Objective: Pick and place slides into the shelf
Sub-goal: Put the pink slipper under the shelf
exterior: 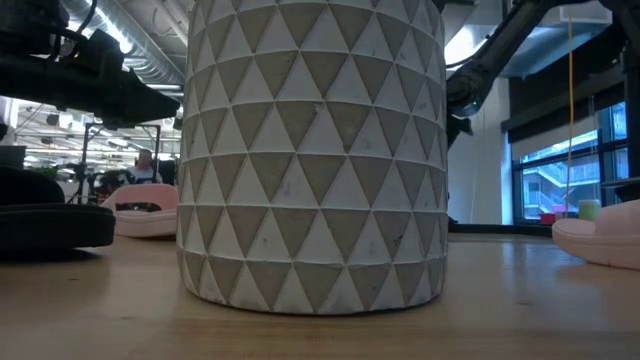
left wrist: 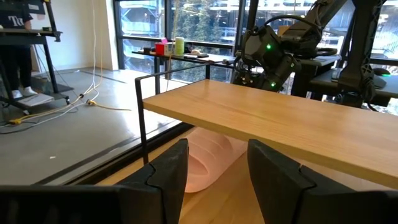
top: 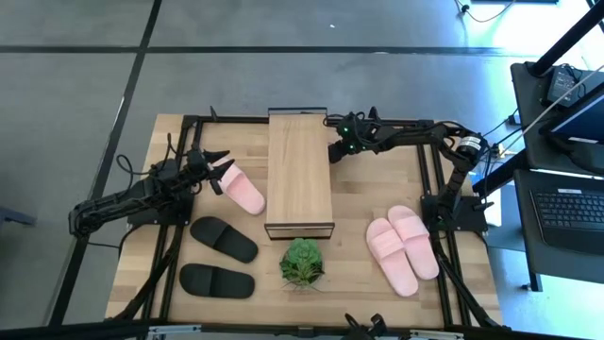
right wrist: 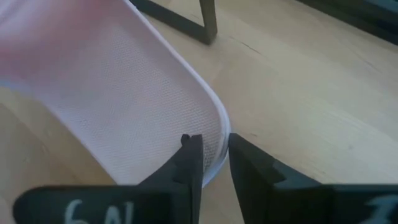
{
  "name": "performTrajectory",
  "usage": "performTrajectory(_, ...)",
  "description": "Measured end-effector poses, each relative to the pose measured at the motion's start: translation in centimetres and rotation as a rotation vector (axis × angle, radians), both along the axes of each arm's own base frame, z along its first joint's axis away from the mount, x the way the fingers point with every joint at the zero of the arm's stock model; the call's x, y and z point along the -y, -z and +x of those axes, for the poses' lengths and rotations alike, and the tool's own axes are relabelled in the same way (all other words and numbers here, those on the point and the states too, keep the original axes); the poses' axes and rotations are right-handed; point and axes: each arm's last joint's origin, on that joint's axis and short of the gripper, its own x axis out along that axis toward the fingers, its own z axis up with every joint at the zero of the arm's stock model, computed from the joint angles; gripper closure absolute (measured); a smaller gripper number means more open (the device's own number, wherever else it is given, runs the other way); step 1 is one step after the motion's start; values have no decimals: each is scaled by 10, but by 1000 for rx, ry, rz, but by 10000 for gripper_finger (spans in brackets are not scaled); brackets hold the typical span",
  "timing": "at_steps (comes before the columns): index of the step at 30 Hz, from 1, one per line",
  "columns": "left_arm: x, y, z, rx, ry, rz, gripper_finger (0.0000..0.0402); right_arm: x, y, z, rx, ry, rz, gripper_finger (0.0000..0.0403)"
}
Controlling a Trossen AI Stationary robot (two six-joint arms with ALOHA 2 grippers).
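Note:
The light-wood shelf (top: pixel 300 175) stands mid-table. One pale pink slide (top: pixel 243 189) lies on the table at the shelf's left side. My left gripper (top: pixel 217 168) is open at that slide's far end, and the left wrist view shows a pink slide (left wrist: pixel 208 158) just beyond my open fingers, under the shelf's top plank (left wrist: pixel 280 121). My right gripper (top: pixel 335 151) is at the shelf's right side near its far end, shut on another pink slide (right wrist: pixel 124 93), which the high view does not show. Two more pink slides (top: pixel 404 247) and two black slides (top: pixel 224 238) lie flat on the table. My right gripper pinches the pink slide's thin rim at a rounded end (right wrist: pixel 214 146) between its two fingers, coming from above at a slant. The slide's textured face is toward the camera. Whether the slide rests on the table, I cannot tell.
A green plant in a patterned pot (top: pixel 302 263) stands just in front of the shelf's near end and fills the low view (exterior: pixel 312 150). The shelf's dark frame leg (right wrist: pixel 208 22) is close to my right gripper. Black rails run along the table's left and right sides.

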Motion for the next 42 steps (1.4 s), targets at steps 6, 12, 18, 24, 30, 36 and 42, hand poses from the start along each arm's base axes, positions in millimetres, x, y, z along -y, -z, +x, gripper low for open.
performTrajectory(6,0,0,0,0,-1,0,244,0,0,0,1,0,0,296)
performTrajectory(12,0,0,0,0,-1,0,244,-1,0,-1,3,22,17,233)
performTrajectory(18,0,0,0,0,0,0,244,-4,-18,-7,9,25,7,206)
performTrajectory(24,0,0,0,-2,1,3,244,-13,-44,-20,4,34,7,206)
performTrajectory(30,0,0,0,18,18,-27,244,-24,-79,-37,34,33,-19,205)
performTrajectory(36,2,-1,2,-23,58,-34,244,-35,-113,-53,119,32,-75,205)
performTrajectory(42,5,-12,7,-87,89,-50,244,-42,-132,-64,174,31,-113,205)
